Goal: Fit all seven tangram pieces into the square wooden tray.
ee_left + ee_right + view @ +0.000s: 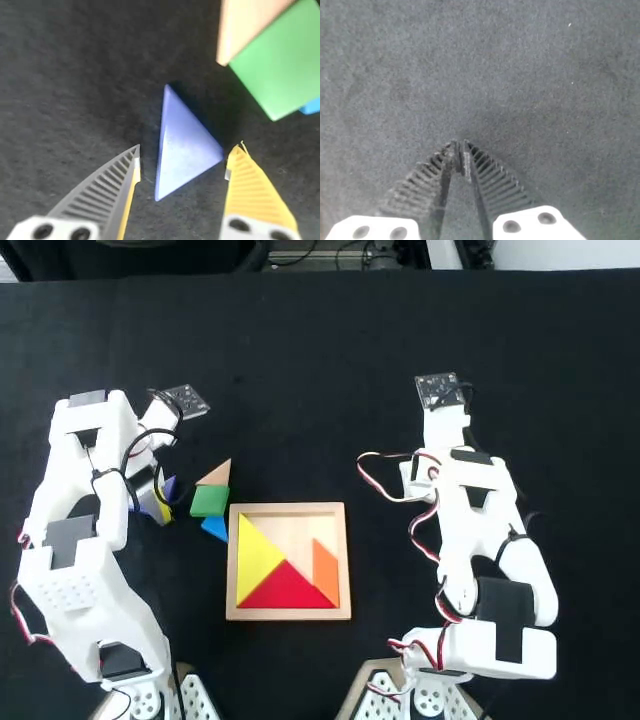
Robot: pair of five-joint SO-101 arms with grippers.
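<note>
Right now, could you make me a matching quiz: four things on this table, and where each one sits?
1 yellow triangle
2 green square
3 purple triangle
4 right gripper

A between the open fingers of the left gripper
B shut, over bare black cloth
C inside the wooden tray
D on the cloth just outside the tray

Pairs: 1-C, 2-D, 3-A, 4-B

My two white arms, black at the joints.
My left arm (80, 540) and right arm (480, 530) are blocky white shells with black motor blocks and looping red, white and black cables (366, 472). My left hand (188, 149) has ribbed fingers, one grey with a yellow edge, one yellow; my right hand (459, 146) has dark ribbed fingers on white, screw-holed mounts.
</note>
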